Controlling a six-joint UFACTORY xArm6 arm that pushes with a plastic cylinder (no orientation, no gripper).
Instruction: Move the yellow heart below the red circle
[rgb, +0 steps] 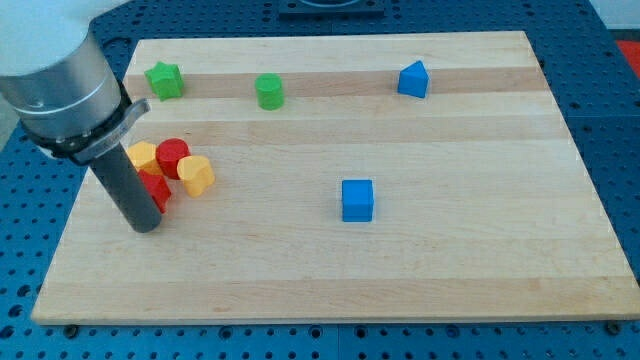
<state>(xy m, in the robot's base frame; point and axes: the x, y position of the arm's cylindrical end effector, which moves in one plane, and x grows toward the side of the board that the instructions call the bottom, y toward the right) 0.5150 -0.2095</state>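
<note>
The yellow heart (197, 175) lies at the board's left, touching the right side of the red circle (173, 156). A second yellow block (143, 156) sits to the left of the red circle. Another red block (157, 188) lies just below them, partly hidden by the rod. My tip (146, 226) rests on the board just below and left of this cluster, next to the partly hidden red block.
A green star (164, 80) and a green cylinder (269, 91) sit near the view's top left. A blue triangular block (413, 79) is at the top right of centre. A blue cube (357, 199) lies mid-board. The wooden board (480, 270) is edged by a blue surround.
</note>
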